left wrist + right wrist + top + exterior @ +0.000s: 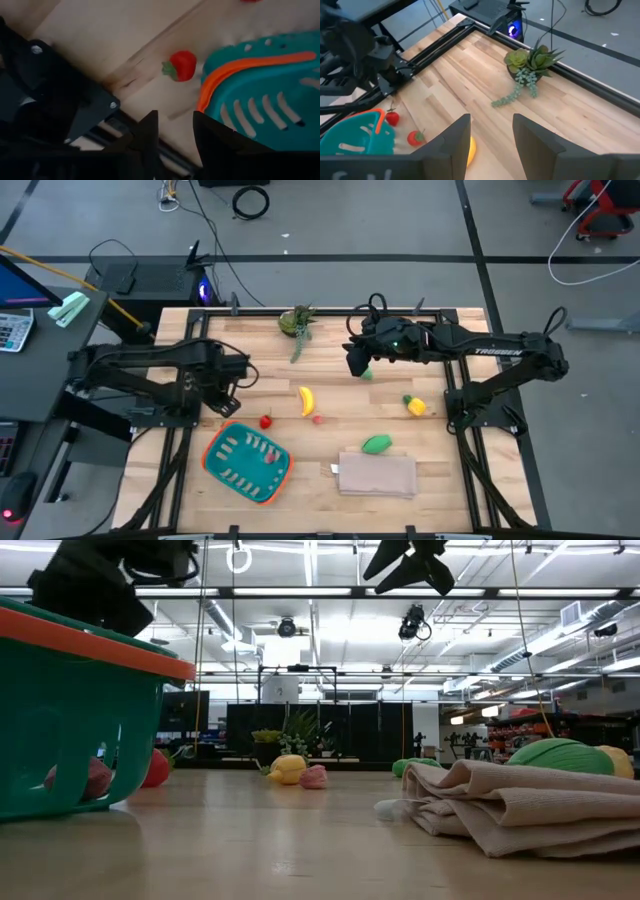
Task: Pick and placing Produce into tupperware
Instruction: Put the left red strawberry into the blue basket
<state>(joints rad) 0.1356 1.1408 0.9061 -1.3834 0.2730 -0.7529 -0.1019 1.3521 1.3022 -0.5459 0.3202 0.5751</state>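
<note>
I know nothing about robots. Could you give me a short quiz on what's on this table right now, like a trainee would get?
1. True or false: the banana lies inside the teal tray.
2. What lies right beside the folded cloth? A) a green piece B) a strawberry C) a plant
3. Fill in: the left hand and the right hand both hold ____.

Key: 1 false, it lies on the bare wood, apart from the tray. 2 A. 3 nothing; both are open and empty.
</note>
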